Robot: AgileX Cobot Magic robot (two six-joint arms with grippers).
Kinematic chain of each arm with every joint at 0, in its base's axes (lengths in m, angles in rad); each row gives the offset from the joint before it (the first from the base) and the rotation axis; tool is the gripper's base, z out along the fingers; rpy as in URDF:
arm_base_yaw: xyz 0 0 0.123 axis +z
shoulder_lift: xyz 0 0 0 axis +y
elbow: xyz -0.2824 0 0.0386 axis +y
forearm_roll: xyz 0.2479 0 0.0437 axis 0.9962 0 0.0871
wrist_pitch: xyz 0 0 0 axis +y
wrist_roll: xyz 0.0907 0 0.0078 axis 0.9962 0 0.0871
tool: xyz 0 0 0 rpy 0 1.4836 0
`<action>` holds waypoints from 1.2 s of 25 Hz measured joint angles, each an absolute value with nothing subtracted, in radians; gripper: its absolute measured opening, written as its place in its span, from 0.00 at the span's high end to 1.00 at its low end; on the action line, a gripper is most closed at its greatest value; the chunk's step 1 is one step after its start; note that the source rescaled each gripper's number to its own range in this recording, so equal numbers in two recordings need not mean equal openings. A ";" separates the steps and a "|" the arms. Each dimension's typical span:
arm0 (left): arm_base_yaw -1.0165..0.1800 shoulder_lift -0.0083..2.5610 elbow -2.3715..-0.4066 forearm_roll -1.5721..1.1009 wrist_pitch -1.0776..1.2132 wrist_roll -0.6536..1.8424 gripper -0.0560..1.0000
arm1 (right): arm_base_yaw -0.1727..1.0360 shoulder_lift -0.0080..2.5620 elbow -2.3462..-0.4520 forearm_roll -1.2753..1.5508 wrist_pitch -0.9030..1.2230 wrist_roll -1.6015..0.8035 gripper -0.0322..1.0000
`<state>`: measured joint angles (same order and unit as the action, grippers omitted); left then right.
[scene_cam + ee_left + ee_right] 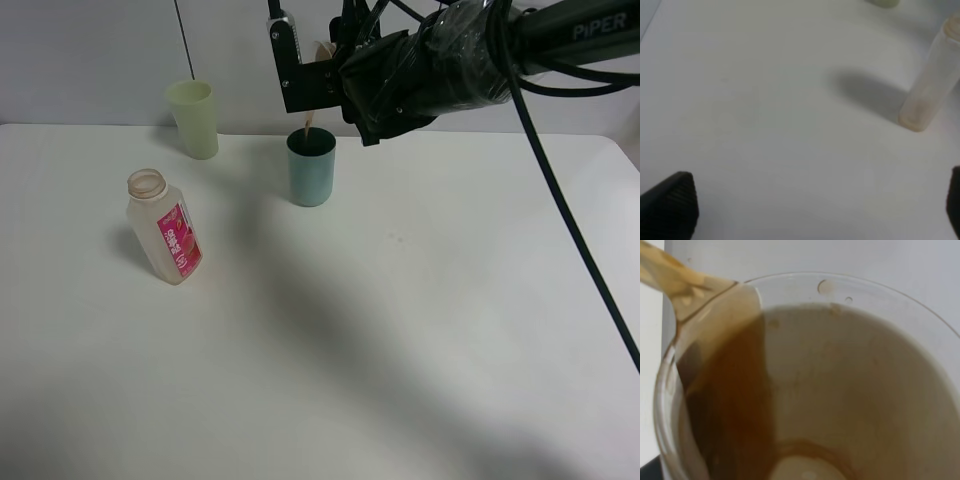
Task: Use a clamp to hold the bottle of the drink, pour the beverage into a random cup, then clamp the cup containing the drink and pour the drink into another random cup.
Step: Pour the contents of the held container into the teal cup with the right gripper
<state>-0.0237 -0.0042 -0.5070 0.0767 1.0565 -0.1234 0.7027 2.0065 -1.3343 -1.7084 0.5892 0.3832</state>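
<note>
My right gripper (pixel 306 78) is shut on the clear cup (pixel 322 50), held tipped over the teal cup (pixel 311 168) at the back middle of the table. A thin brown stream of beverage (pixel 308 125) falls from the clear cup's lip into the teal cup. Close up, the right wrist view shows the clear cup (pixel 810 380) with the brown drink (pixel 730 390) running along its wall and off the rim. The pink-labelled bottle (pixel 165 227) stands uncapped on the left; it looks empty. My left gripper (pixel 812 205) is open high over the table, with the bottle (pixel 930 85) a short way beyond it.
A pale yellow-green cup (pixel 194 118) stands at the back left, behind the bottle. The white table (pixel 420 330) stretches wide to the front and right. The right arm and its cables reach in from the upper right.
</note>
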 joint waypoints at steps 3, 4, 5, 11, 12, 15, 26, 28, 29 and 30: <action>-0.024 -0.004 -0.507 0.077 1.057 -0.123 0.00 | 0.703 2.006 -1.334 -1.708 0.589 0.351 0.97; -0.024 -0.004 -0.507 0.077 1.057 -0.123 0.00 | 0.703 2.006 -1.334 -1.708 0.590 0.329 0.97; -0.024 -0.004 -0.507 0.077 1.057 -0.123 0.00 | 0.703 2.006 -1.334 -1.708 0.590 0.311 0.97; -0.024 -0.004 -0.507 0.077 1.057 -0.123 0.00 | 0.703 2.006 -1.335 -1.708 0.590 0.227 0.97; -0.024 -0.004 -0.507 0.077 1.057 -0.123 0.00 | 0.703 2.006 -1.335 -1.708 0.590 0.215 0.97; -0.024 -0.004 -0.507 0.077 1.057 -0.123 0.00 | 0.703 2.006 -1.335 -1.708 0.590 0.169 0.97; -0.024 -0.004 -0.507 0.077 1.057 -0.123 0.00 | 0.703 2.006 -1.335 -1.708 0.590 -0.041 0.97; -0.024 -0.004 -0.507 0.077 1.057 -0.123 0.00 | 0.703 2.006 -1.335 -1.708 0.590 -0.050 0.97; -0.024 -0.004 -0.507 0.077 1.057 -0.123 0.00 | 0.703 2.006 -1.335 -1.708 0.590 -0.058 0.97; -0.024 -0.004 -0.507 0.077 1.057 -0.123 0.00 | 0.703 2.006 -1.335 -1.708 0.590 -0.060 0.97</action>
